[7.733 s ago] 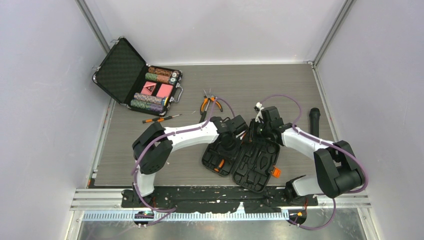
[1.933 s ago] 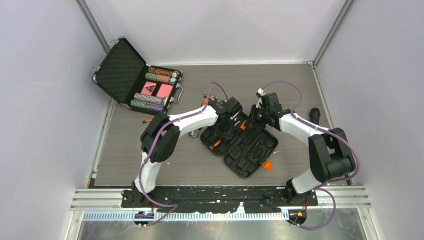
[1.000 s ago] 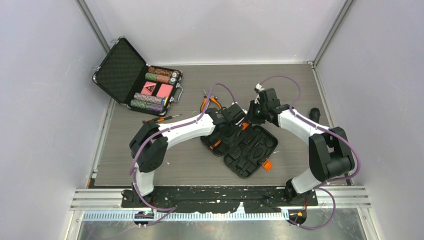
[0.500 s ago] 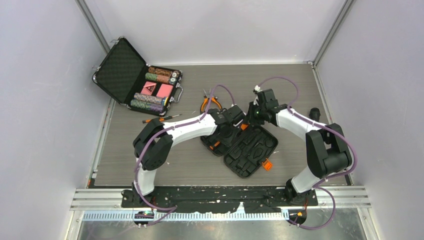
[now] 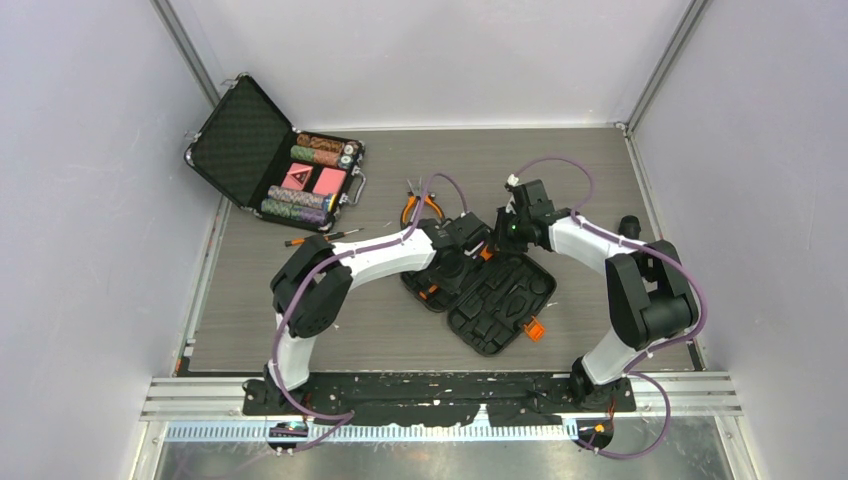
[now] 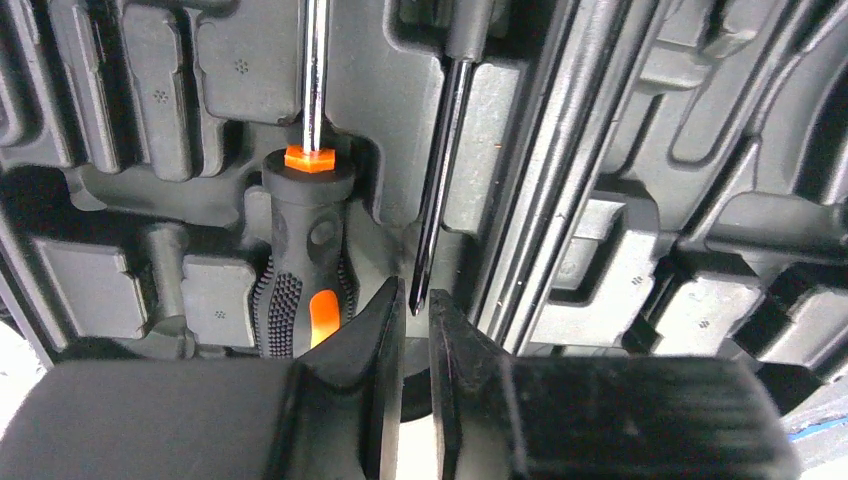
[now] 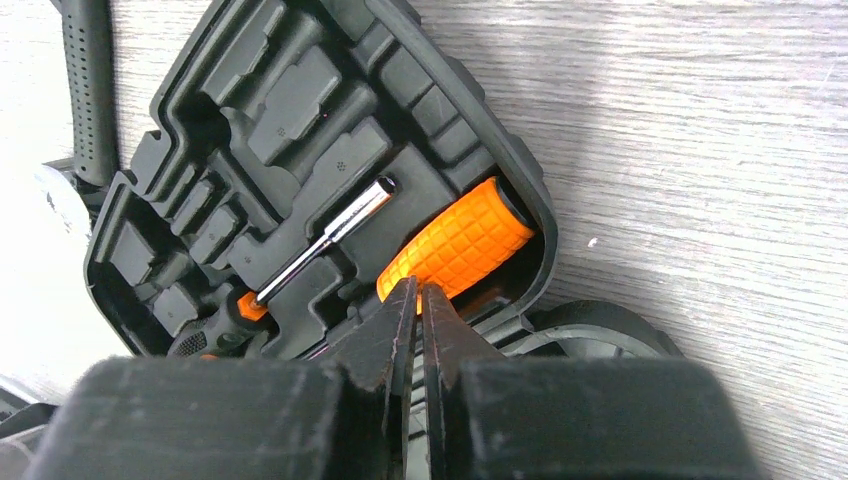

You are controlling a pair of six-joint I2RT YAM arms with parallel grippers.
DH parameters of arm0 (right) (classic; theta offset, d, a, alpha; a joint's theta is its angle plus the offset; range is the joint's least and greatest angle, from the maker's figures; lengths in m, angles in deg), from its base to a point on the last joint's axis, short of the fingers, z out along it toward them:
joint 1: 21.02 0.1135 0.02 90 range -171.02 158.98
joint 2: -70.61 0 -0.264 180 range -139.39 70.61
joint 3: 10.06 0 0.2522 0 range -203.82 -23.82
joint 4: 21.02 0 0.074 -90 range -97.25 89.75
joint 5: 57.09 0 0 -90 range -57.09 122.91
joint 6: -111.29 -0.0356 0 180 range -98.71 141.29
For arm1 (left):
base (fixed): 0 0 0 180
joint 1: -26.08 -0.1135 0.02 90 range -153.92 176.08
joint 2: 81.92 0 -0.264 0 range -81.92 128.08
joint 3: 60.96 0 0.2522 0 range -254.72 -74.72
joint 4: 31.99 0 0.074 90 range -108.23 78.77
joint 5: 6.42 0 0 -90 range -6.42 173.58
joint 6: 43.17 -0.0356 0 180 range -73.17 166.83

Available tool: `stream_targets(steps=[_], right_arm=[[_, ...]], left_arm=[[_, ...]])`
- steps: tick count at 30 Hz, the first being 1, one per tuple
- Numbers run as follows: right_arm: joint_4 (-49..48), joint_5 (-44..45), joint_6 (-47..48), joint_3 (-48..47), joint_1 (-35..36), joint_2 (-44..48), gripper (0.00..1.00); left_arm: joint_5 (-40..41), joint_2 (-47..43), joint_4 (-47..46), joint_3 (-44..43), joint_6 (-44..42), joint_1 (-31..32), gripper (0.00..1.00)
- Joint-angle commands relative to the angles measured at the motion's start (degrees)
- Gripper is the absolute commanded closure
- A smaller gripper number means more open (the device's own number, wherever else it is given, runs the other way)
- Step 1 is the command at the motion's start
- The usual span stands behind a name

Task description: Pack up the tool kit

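Centrally on the desk [image 5: 580, 160], one tool kit [image 5: 505, 300] lies open beneath two arms. Right jaws are closed at one orange handle [image 7: 460, 245]; left jaws stand almost closed at one thin shaft [image 6: 440, 180], grip unclear. One chip briefcase [image 5: 240, 140] sits far-left.

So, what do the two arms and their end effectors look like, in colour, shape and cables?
Both arms have white links and bulky black joints: the left arm and the right arm. A purple cable loops along each. The left end effector and the right end effector are plain black, tapering to narrow tips. No markings are readable.
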Motion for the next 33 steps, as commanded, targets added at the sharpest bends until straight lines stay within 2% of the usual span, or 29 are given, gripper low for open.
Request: stream_targets(steps=[1, 9, 14, 17, 19, 33], right_arm=[[-0.92, 0.62, 0.35, -1.13, 0.35, -1.27, 0.89], [0.15, 2.30, 0.31, 1.23, 0.34, -2.98, 0.90], [-0.05, 2.56, 0.03, 2.79, 0.34, -3.15, 0.90], [-0.08, 2.79, 0.20, 2.91, 0.32, -2.97, 0.90], [0.08, 2.93, 0.25, 2.77, 0.34, -3.00, 0.90], [-0.06, 2.91, 0.49, 2.79, 0.35, -3.02, 0.90]], left_arm=[[-1.30, 0.77, -0.96, 0.45, -0.89, -0.58, 0.86], [-4.21, 1.64, -1.09, 0.54, -0.95, -0.84, 1.00], [-5.96, 0.82, -1.35, 0.91, -0.88, -1.03, 1.00], [-6.15, -0.75, -1.57, 1.05, -0.66, -1.03, 0.86], [-6.14, -1.99, -1.93, 1.11, -0.59, -1.20, 0.80], [-5.36, -4.19, -1.38, 0.05, -0.87, -1.77, 0.79]])
